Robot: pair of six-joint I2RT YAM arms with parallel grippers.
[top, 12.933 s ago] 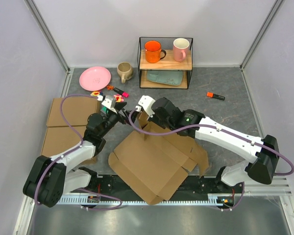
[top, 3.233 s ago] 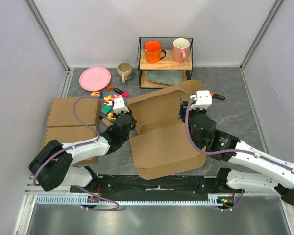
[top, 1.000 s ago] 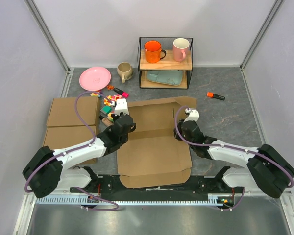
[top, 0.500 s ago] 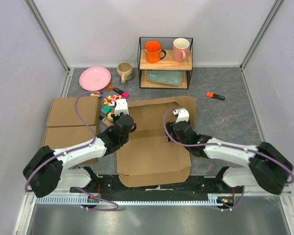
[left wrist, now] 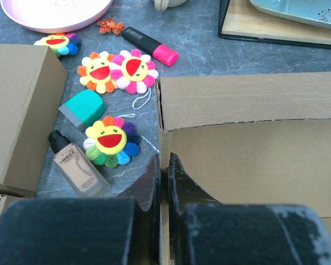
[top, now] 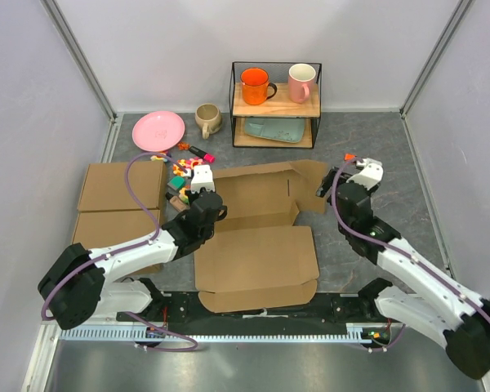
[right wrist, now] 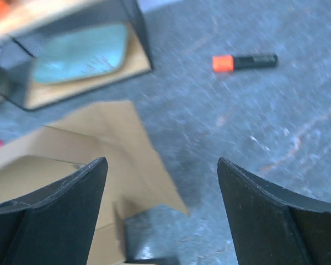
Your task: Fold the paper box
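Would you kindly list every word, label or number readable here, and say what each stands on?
"LAMELA": on the makeup bottle; the smaller line beneath it is too small to read.
Unreadable: blurred print on the orange-capped marker; a faint mark on the pink plate.
No print shows on the paper box.

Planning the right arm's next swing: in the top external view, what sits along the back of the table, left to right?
pink plate → beige mug → wire shelf → orange marker, only its tip showing
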